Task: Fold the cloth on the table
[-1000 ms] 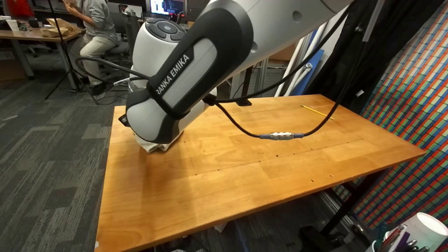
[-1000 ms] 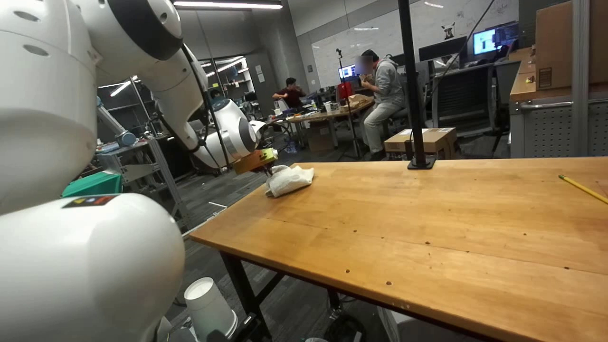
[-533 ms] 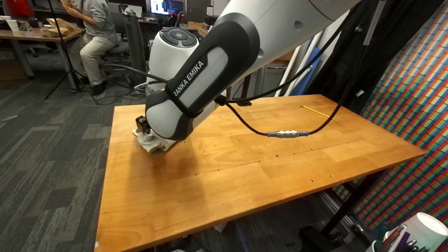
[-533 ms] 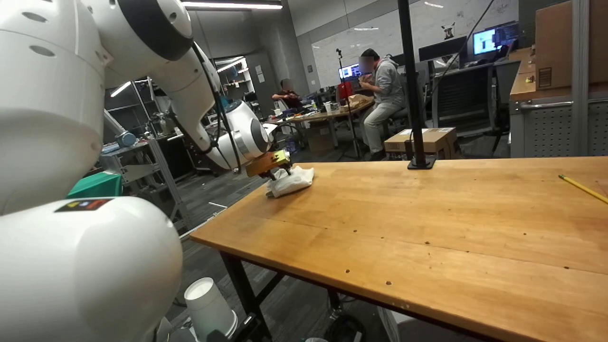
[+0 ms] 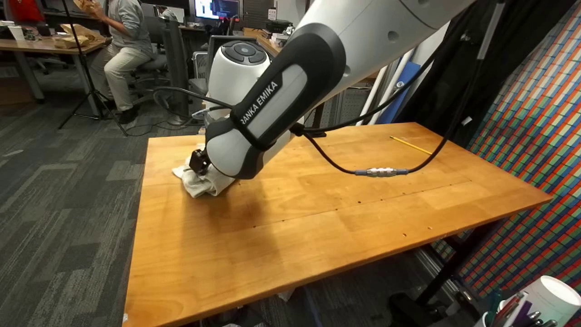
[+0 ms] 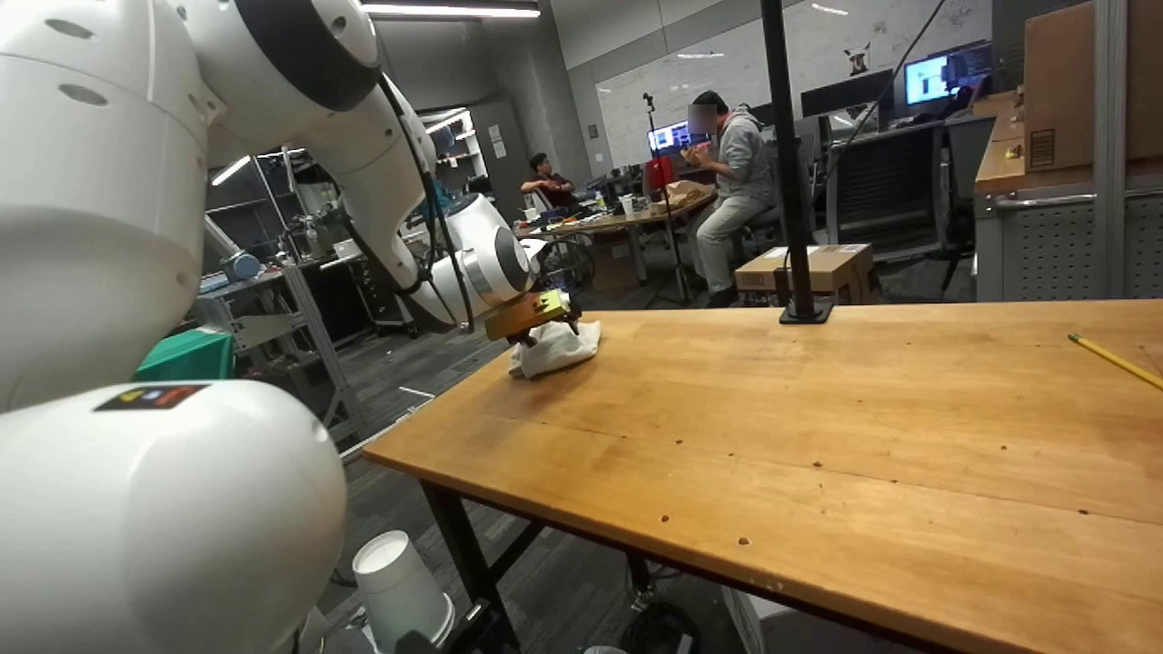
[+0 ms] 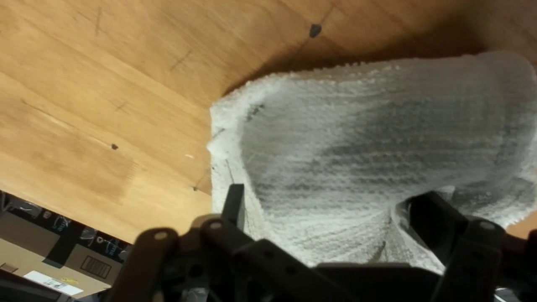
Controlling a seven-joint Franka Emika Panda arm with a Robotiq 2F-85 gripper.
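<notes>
That big wooden desk [image 5: 317, 236] has the white cloth [image 6: 559, 354] bunched near one end, and right over it I see the hand [image 7: 329, 196] spread wide. Well off from both lies a yellow pencil [image 5: 410, 145].

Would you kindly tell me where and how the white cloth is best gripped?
Probably pinch the white cloth by the pointed tip jutting from its bunched heap in an exterior view, coming from above with the open hand: the tip looks thin and free, and the wooden table lies beneath.
</notes>
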